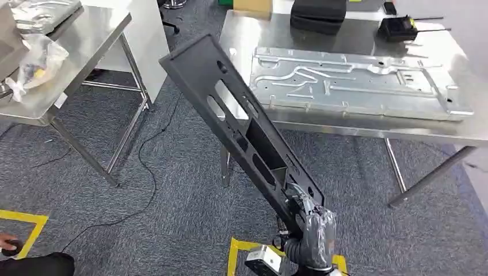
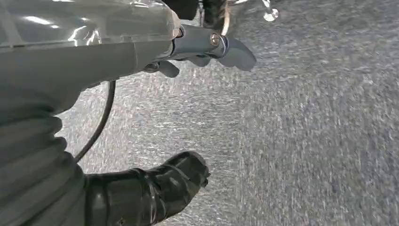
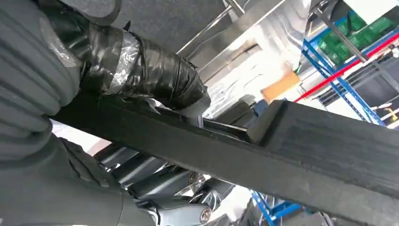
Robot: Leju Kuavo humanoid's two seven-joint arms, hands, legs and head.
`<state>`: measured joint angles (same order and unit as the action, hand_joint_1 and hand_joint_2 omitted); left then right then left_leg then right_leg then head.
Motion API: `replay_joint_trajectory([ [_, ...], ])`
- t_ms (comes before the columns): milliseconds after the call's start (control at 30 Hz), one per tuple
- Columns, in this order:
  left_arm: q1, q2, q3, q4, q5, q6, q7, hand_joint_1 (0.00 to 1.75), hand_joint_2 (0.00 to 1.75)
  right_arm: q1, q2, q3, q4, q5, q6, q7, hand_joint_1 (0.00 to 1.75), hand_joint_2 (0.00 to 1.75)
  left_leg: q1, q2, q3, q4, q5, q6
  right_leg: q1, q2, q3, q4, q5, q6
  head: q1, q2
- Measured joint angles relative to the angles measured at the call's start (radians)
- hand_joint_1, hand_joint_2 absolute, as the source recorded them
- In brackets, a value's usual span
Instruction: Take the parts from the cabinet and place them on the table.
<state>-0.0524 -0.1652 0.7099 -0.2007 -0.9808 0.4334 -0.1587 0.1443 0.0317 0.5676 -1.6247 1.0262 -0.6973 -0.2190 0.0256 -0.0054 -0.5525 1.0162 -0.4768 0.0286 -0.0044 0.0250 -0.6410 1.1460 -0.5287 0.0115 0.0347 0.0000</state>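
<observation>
A long black plastic part [image 1: 241,123] with slots and cut-outs slants up from the lower middle of the head view toward the table's near left corner. My right hand [image 1: 308,221] grips its lower end; in the right wrist view the taped thumb [image 3: 141,70] lies over the black bar [image 3: 282,155] and the fingers [image 3: 155,176] wrap beneath it. The steel table [image 1: 357,129] bears a flat stamped metal panel [image 1: 357,80]. My left hand [image 2: 188,47] hangs over the grey carpet, its fingers apart and holding nothing.
A second steel table [image 1: 75,52] at the left carries a clear plastic bag [image 1: 37,63]. Black cases [image 1: 319,14] and a radio unit [image 1: 397,27] sit at the far edge of the main table. Cables [image 1: 144,167] and yellow tape marks [image 1: 23,221] lie on the carpet.
</observation>
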Motion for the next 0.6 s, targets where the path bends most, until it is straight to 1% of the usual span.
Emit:
replay_joint_trajectory([
  [33,0.001,0.000,0.000,0.000,0.000,0.000,0.000,0.00,1.75,-0.001,0.000,0.000,0.000,0.000,0.000,0.000,1.75,1.75,-0.001,0.010,0.000,0.000,-0.001,0.001,-0.003,-0.012,-0.041,0.081,-0.038,0.005,0.000,0.000],
  [67,0.002,0.000,0.000,0.000,0.000,0.000,0.000,0.00,1.75,0.001,0.000,0.000,0.000,0.000,0.000,0.000,1.75,1.75,-0.002,0.022,0.000,0.001,-0.002,0.001,-0.006,-0.015,-0.080,0.157,-0.066,0.008,0.000,0.000],
  [100,0.003,0.000,0.001,0.000,0.000,0.000,0.000,0.00,1.75,0.002,0.000,0.000,0.000,0.000,0.000,0.000,1.75,1.75,-0.002,0.034,0.000,0.001,-0.004,0.001,-0.009,-0.016,-0.104,0.199,-0.072,0.011,0.000,0.000],
  [133,0.003,0.000,0.001,0.000,0.000,0.000,0.000,0.00,1.75,0.002,-0.001,0.000,0.000,0.000,0.000,0.001,1.75,1.75,-0.002,0.044,0.002,0.001,-0.006,0.000,-0.011,-0.018,-0.105,0.193,-0.053,0.013,0.000,0.000],
  [167,0.002,0.000,0.001,0.000,0.000,0.000,0.000,0.00,1.75,0.002,-0.001,0.000,0.000,0.000,0.000,0.002,1.75,1.75,-0.001,0.055,0.005,0.001,-0.008,-0.001,-0.012,-0.023,-0.081,0.141,-0.014,0.012,0.000,0.000],
  [200,0.002,0.000,0.001,0.000,0.000,0.000,0.000,0.00,1.75,0.002,-0.001,0.000,0.000,0.000,0.000,0.001,1.75,1.75,-0.001,0.065,0.011,0.001,-0.012,-0.005,-0.011,-0.031,-0.032,0.046,0.038,0.010,0.000,0.000],
  [233,0.001,-0.001,0.001,0.000,0.000,0.000,0.000,0.00,1.75,0.002,-0.001,0.000,0.000,0.000,0.000,0.002,1.75,1.75,-0.001,0.073,0.018,0.001,-0.016,-0.010,-0.009,-0.057,0.021,-0.053,0.082,0.004,0.000,0.000],
  [267,0.001,-0.001,0.001,0.000,0.000,0.000,0.000,0.00,1.75,0.000,-0.001,0.000,0.000,0.000,0.000,0.002,1.75,1.75,-0.004,0.080,0.022,-0.001,-0.019,-0.016,0.001,-0.104,0.045,-0.100,0.068,-0.003,0.000,0.000],
  [300,0.000,-0.001,0.001,0.000,0.000,0.000,0.000,0.00,1.75,0.000,-0.001,0.000,0.000,0.000,0.000,0.002,1.75,1.75,-0.010,0.087,0.023,0.002,-0.023,-0.022,0.008,-0.095,0.042,-0.108,0.072,-0.010,0.000,0.000],
  [367,-0.002,-0.001,0.001,0.000,0.000,0.000,0.000,0.00,1.75,0.000,-0.001,-0.001,0.000,0.000,0.000,0.002,1.75,1.75,-0.010,0.103,0.029,-0.004,-0.025,-0.031,0.011,-0.073,0.038,-0.103,0.070,-0.017,0.000,0.000],
  [400,-0.003,-0.001,0.001,0.000,0.000,0.000,0.000,0.00,1.75,0.001,-0.001,-0.001,0.000,0.000,0.000,0.002,1.75,1.75,-0.011,0.113,0.035,-0.009,-0.025,-0.037,0.012,-0.061,0.037,-0.106,0.072,-0.024,0.000,0.000],
  [433,-0.004,-0.001,0.001,0.000,-0.001,0.000,0.000,0.00,1.75,0.002,-0.001,-0.001,0.000,0.000,0.000,0.002,1.75,1.75,-0.008,0.112,0.032,-0.006,-0.034,-0.044,-0.003,-0.048,0.046,-0.119,0.080,-0.035,-0.001,0.000],
  [467,-0.004,-0.001,0.001,0.000,-0.002,0.000,-0.001,0.00,1.75,0.002,0.000,-0.002,0.000,0.001,0.000,0.002,1.75,1.75,-0.005,0.067,0.029,0.017,-0.050,-0.047,-0.001,-0.042,0.049,-0.125,0.082,-0.038,0.000,0.000],
  [500,-0.004,-0.001,0.001,0.000,-0.002,0.000,-0.002,0.00,1.75,-0.001,0.000,-0.002,0.000,0.001,0.000,0.002,1.75,1.75,-0.004,0.034,0.002,0.075,-0.086,-0.047,-0.002,-0.036,0.048,-0.125,0.083,-0.046,-0.003,0.000],
  [533,-0.003,-0.001,0.001,0.000,-0.002,-0.001,-0.002,0.00,1.75,-0.003,0.000,-0.002,0.000,0.001,0.000,0.002,1.75,1.75,-0.003,0.023,-0.034,0.147,-0.123,-0.049,-0.002,-0.026,0.047,-0.124,0.083,-0.047,-0.003,0.000],
  [567,-0.002,-0.001,0.001,0.000,-0.003,-0.002,-0.003,0.00,1.75,-0.003,0.000,-0.002,0.000,0.002,0.000,0.002,1.75,1.75,-0.004,0.017,-0.078,0.236,-0.159,-0.051,0.000,-0.015,0.046,-0.123,0.081,-0.049,-0.003,0.000],
  [600,0.000,-0.001,0.001,0.000,-0.003,-0.002,-0.003,0.00,1.75,-0.002,0.000,-0.002,0.001,0.003,0.000,0.002,1.75,1.75,-0.004,0.016,-0.112,0.298,-0.173,-0.052,0.002,-0.002,0.047,-0.122,0.081,-0.051,-0.003,0.000],
])
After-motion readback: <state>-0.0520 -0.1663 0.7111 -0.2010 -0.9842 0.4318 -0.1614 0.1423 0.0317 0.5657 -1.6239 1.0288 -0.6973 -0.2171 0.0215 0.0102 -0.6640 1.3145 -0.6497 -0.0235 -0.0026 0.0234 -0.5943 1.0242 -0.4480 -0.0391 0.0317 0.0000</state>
